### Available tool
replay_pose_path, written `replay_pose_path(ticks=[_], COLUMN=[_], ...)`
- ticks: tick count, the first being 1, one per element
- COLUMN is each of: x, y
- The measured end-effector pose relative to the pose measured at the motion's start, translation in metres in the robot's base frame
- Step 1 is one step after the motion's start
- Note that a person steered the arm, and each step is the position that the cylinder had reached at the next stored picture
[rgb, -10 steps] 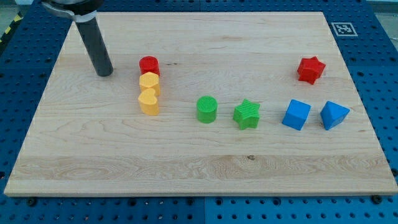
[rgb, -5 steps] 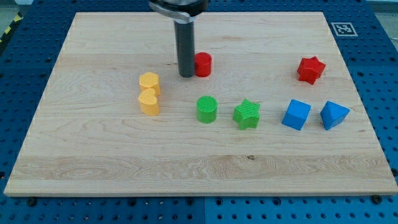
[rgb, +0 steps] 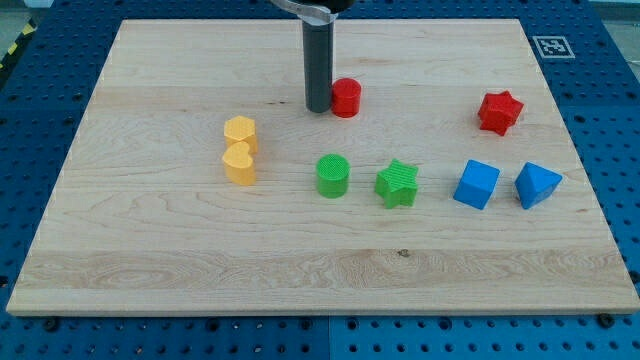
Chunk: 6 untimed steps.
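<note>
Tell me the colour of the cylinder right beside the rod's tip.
Red: the red cylinder sits against my tip on its right in the camera view.

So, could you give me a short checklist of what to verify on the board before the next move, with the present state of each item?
1. My tip in view: ok, on the board.
2. Tip against the red cylinder: ok, at its left side; actual touch cannot tell.
3. Red cylinder apart from other blocks: ok.
4. Red star clear of the tip: ok, far toward the view's right.
5. Green cylinder and green star below the tip: ok, apart from it.
6. Two yellow blocks touching each other: ok.
</note>
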<state>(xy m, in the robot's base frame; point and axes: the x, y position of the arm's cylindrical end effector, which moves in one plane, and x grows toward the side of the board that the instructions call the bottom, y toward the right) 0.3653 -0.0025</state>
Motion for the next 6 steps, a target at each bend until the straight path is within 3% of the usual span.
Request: replay_pose_path(ticks=[2,6], x=[-0.022,0.012], y=[0.006,0.047])
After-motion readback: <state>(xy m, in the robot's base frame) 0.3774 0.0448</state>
